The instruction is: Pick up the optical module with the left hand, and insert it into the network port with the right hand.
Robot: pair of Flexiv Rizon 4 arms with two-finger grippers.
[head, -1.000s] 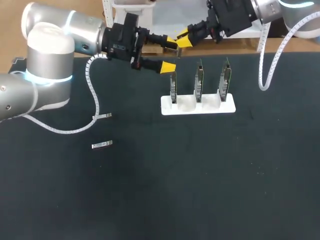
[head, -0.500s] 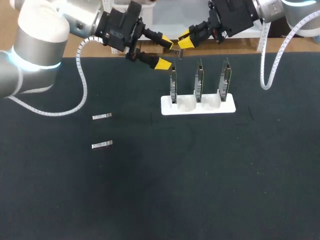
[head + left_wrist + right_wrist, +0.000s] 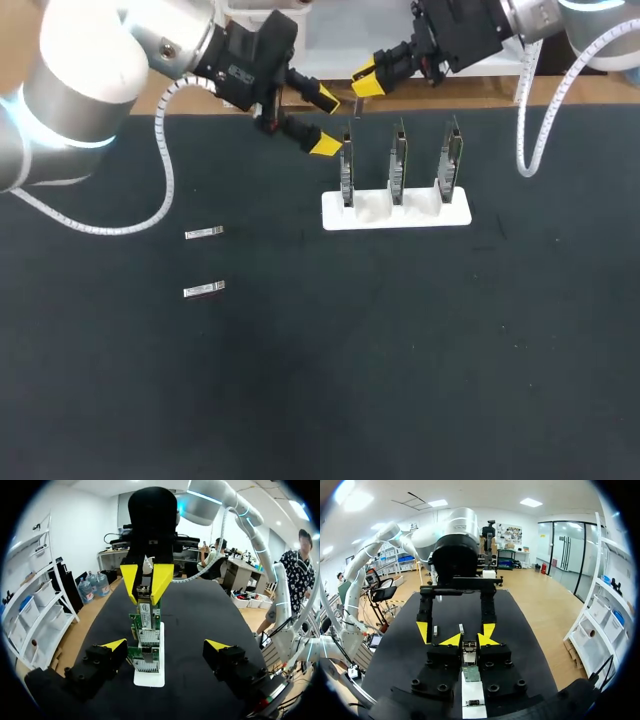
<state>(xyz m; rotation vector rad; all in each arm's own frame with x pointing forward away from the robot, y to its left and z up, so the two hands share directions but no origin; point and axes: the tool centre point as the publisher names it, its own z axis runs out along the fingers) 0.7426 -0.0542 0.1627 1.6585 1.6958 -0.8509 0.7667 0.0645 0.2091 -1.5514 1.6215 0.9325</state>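
- Right wrist view: the right claw (image 3: 469, 640) pinches the optical module (image 3: 469, 649). The module is a small boxy grey-metal piece, and the two yellow wedge tips press on it from opposite sides.
- In the head view, this claw (image 3: 366, 82) hangs over the left end of the white stand (image 3: 400, 216). The module (image 3: 357, 103) shows as a thin sliver under its tips, above the stand's leftmost card.
- In the left wrist view, the same claw (image 3: 146, 582) points down at the stand (image 3: 150, 677). The module (image 3: 143, 594) is upright between its tips, in line with the row of cards.
- The left claw (image 3: 166, 645) is spread wide. Its black blocky fingers end in yellow tips on either side of the stand's near end, without touching it.
- From above, the left claw (image 3: 326, 121) sits just beside the stand's left end.
- The stand is a flat white rectangular block holding three network cards (image 3: 398, 165). These are thin green circuit boards with metal edges, standing upright side by side.
- Two spare modules (image 3: 203, 233) (image 3: 204, 290) lie flat well to the left of the stand. They are slim silvery bars.
- The desk (image 3: 400, 350) under the stand is matte black.
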